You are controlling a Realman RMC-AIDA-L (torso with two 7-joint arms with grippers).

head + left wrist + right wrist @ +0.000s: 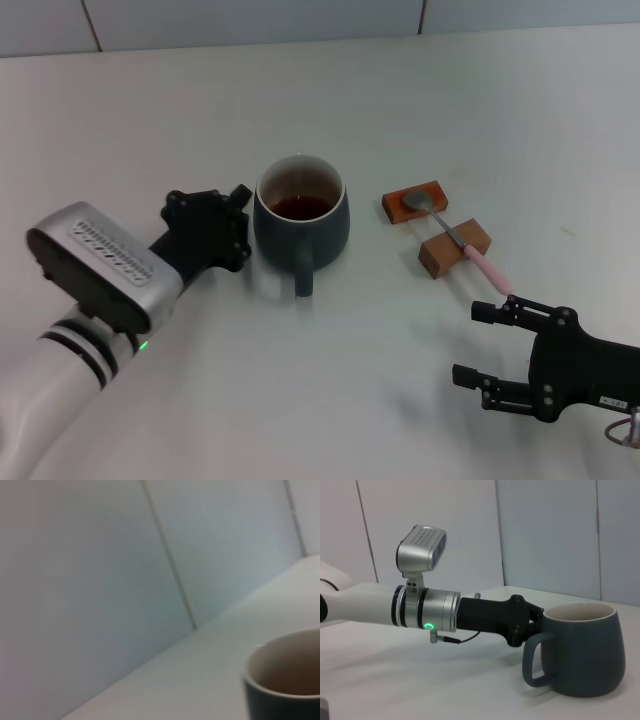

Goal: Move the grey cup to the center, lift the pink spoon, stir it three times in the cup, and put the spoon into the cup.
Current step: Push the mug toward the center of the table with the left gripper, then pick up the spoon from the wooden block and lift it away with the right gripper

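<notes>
Judging by the layout, only the move looks done: the grey cup (301, 218) stands just beside the left gripper (238, 222), whose grip I cannot tell, while the pink spoon (457, 236) lies untouched on two wooden blocks (414, 202) just ahead of the released right gripper (482, 345).

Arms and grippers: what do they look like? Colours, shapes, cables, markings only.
Both grippers are matte black. The left gripper follows a silver wrist collar with a lit green LED, a thin black cable and a white forearm with black bands; a boxy silver camera module with a perforated face sits on top. The right gripper has two slim black fingers, a small white label and a metal ring.
</notes>
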